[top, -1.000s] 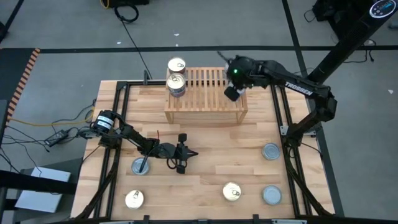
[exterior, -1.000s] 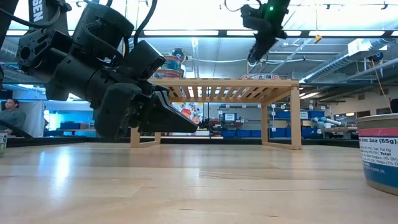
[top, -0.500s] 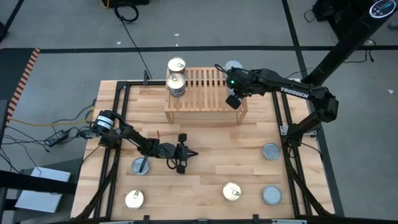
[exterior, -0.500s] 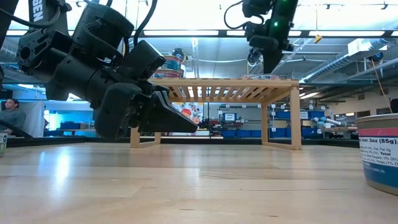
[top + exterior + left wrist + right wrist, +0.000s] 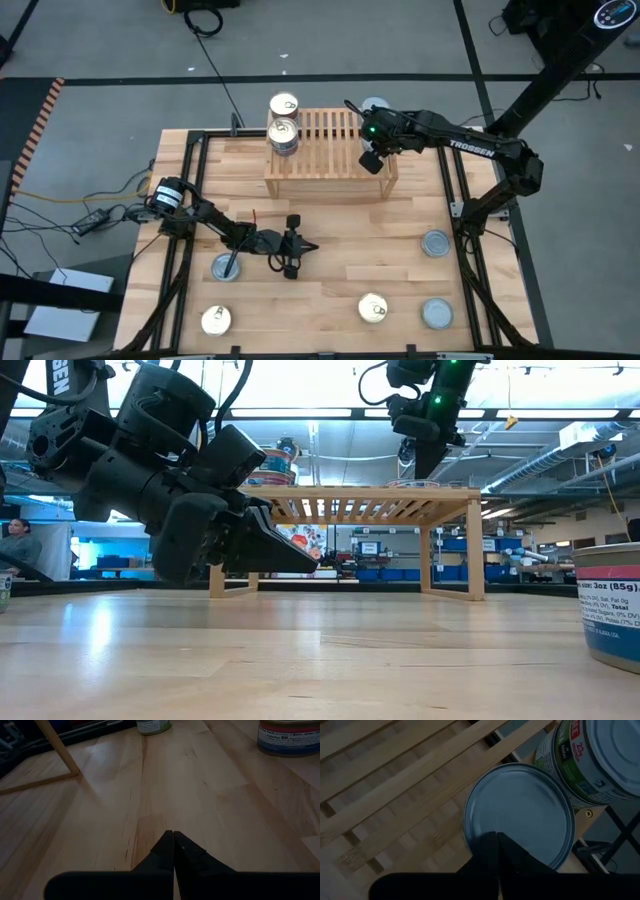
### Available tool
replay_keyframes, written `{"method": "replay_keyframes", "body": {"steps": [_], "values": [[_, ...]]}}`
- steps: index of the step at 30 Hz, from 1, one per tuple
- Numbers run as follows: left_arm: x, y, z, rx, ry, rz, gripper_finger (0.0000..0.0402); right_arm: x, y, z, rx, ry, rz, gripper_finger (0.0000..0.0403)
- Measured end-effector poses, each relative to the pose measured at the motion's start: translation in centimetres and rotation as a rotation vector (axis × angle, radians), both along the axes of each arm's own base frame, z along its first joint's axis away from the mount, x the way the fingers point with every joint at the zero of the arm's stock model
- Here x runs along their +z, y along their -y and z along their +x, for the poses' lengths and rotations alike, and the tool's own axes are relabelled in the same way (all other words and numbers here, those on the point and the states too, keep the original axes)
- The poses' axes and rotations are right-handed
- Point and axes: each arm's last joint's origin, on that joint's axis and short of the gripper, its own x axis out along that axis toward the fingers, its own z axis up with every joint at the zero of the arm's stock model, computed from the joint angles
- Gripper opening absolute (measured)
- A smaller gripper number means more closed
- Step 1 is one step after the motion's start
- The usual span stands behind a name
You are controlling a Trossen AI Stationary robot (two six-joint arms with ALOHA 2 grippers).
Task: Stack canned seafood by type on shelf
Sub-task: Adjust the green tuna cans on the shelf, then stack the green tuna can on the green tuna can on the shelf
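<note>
The shelf (image 5: 330, 150) stands at the table's far middle. Gold-topped tins (image 5: 284, 104) (image 5: 283, 133) stand at its left end. At its right end a blue-grey tin (image 5: 520, 815) lies flat on the slats. Beside it rises a green-labelled tin (image 5: 590, 755), whose silver top (image 5: 376, 103) also shows from above. My right gripper (image 5: 497, 837) is shut and points steeply down over the blue-grey tin's top (image 5: 415, 483). My left gripper (image 5: 173, 837) is shut and holds nothing. It hangs low over the bare table (image 5: 315, 247), near the table's left middle. My right gripper's shut fingertips (image 5: 490, 845) stand over the blue-grey tin's top (image 5: 485, 827), close to its rim, coming from above. Whether they touch the top, I cannot tell. The tin lies flat on the shelf's slats.
Loose tins stand on the table: silver-topped ones (image 5: 225, 267) (image 5: 436, 243) (image 5: 437, 313) and gold-topped ones (image 5: 216, 320) (image 5: 373, 308). One tin (image 5: 610, 600) stands near the low camera at the right. The shelf's middle slats (image 5: 330, 130) are bare.
My right gripper has come down toward the shelf's right end, tipping steeper, and now stands shut just over the blue-grey tin there. The silver top behind it has come into sight in the high view.
</note>
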Motion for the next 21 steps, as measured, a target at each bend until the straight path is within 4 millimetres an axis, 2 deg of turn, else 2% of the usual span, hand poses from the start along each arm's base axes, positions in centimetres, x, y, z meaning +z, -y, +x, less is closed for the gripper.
{"method": "replay_keyframes", "body": {"steps": [5,11,16,21], "values": [[0.0,0.0,0.0,0.000,0.000,0.000,0.0005,0.7,-0.2,0.1,0.013,-0.004,0.013,0.0003],[0.0,0.0,0.0,0.000,0.000,0.000,0.0005,3.5,-1.7,-0.1,0.057,-0.027,-0.007,0.0004],[0.0,0.0,0.0,0.000,0.000,0.000,0.0005,5.0,-4.4,-0.2,0.115,-0.063,0.007,0.0004],[0.0,0.0,0.0,0.000,-0.001,0.000,0.0005,5.1,-8.5,-0.4,0.179,-0.098,0.036,0.0005]]}}
